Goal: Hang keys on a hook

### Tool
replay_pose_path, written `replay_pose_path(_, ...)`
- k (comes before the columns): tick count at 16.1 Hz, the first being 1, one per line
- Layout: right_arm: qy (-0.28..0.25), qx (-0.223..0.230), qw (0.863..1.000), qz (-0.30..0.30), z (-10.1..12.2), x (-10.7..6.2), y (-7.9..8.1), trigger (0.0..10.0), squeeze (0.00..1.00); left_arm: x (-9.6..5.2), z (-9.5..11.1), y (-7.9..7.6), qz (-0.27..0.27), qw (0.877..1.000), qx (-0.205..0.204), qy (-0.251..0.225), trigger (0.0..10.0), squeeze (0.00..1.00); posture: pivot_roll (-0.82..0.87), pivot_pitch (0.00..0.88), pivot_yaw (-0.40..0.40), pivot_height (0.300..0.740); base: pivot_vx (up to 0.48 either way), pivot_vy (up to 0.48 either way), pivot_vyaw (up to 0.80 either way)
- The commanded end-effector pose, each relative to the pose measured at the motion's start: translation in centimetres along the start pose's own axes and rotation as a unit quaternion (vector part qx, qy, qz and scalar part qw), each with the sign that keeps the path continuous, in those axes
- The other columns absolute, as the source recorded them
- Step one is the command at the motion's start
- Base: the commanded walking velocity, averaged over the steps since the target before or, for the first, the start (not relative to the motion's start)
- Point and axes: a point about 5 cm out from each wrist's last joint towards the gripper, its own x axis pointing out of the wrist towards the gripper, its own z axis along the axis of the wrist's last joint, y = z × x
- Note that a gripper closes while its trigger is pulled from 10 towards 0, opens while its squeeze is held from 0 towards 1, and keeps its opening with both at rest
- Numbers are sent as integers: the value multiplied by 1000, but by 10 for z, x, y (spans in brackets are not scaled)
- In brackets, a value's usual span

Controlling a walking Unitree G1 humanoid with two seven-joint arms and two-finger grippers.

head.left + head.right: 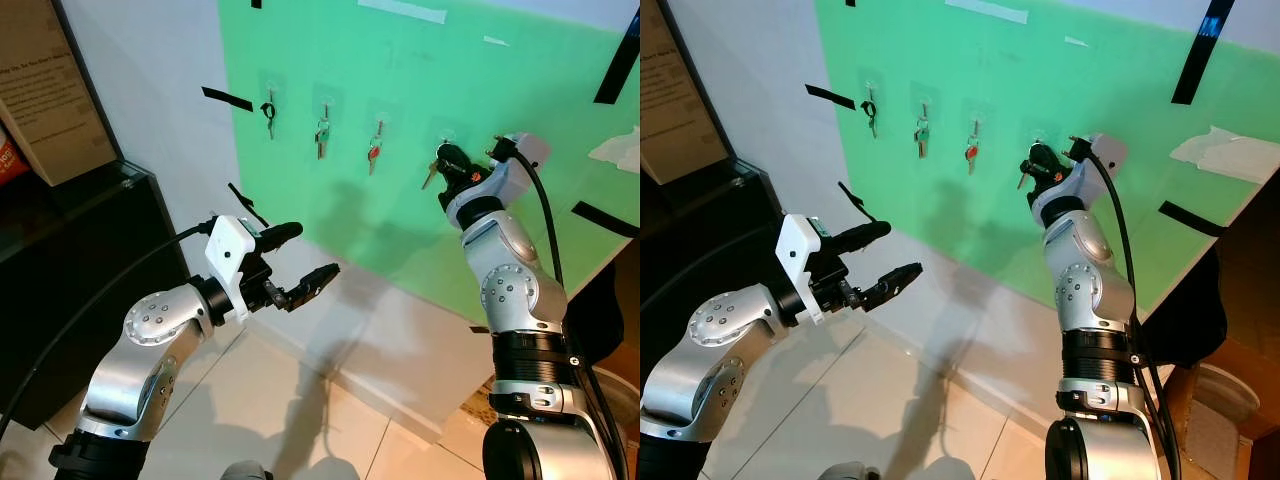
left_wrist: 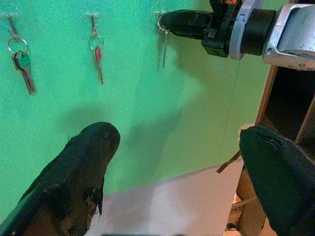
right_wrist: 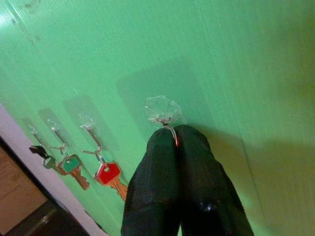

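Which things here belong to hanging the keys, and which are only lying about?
Job in hand:
right tool, shut on key ring
clear hook

Lying about:
red key
green key
black key
cardboard box
left tool, open, idle

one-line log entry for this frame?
right gripper shut on key ring at fourth hook | left gripper open, idle | three keys hung

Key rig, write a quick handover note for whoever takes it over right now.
Right gripper: shut on the key ring, pressed up at the fourth hook on the green board; its key hangs below.
Left gripper: open, holding nothing, off the board.
Done: black key, green key and red key each hang on a hook.
Left: confirm the ring sits on the hook, then release and back away.
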Motion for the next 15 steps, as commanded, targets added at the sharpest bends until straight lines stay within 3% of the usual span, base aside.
replay_pose_path(1, 35, -3, 998, -51, -17, -5, -18, 10000, 0, 3, 2, 0, -6, 1000, 1, 1, 10000, 0, 74, 0, -30, 740, 0, 0, 0)
replay_pose_path(5, 58, -2, 997, -48, -32, -8, -11, 10000, 0, 2, 1, 0, -4, 1000, 2, 0, 10000, 0, 84, 0, -42, 740, 0, 0, 0)
replay_pose_path(10, 57, 4, 997, -43, -34, -8, -8, 10000, 0, 1, 1, -2, -4, 1000, 1, 1, 10000, 0, 83, 0, -43, 740, 0, 0, 0)
replay_pose_path(12, 46, -14, 999, -20, -33, -10, -4, 10000, 0, 0, 0, -2, -5, 1000, 1, 1, 10000, 0, 83, 0, -43, 740, 0, 0, 0)
replay_pose_path(15, 59, -17, 997, -36, -37, -10, -8, 10000, 0, 0, 0, -2, -6, 1000, 1, 2, 10000, 0, 82, 0, -38, 740, 0, 0, 0)
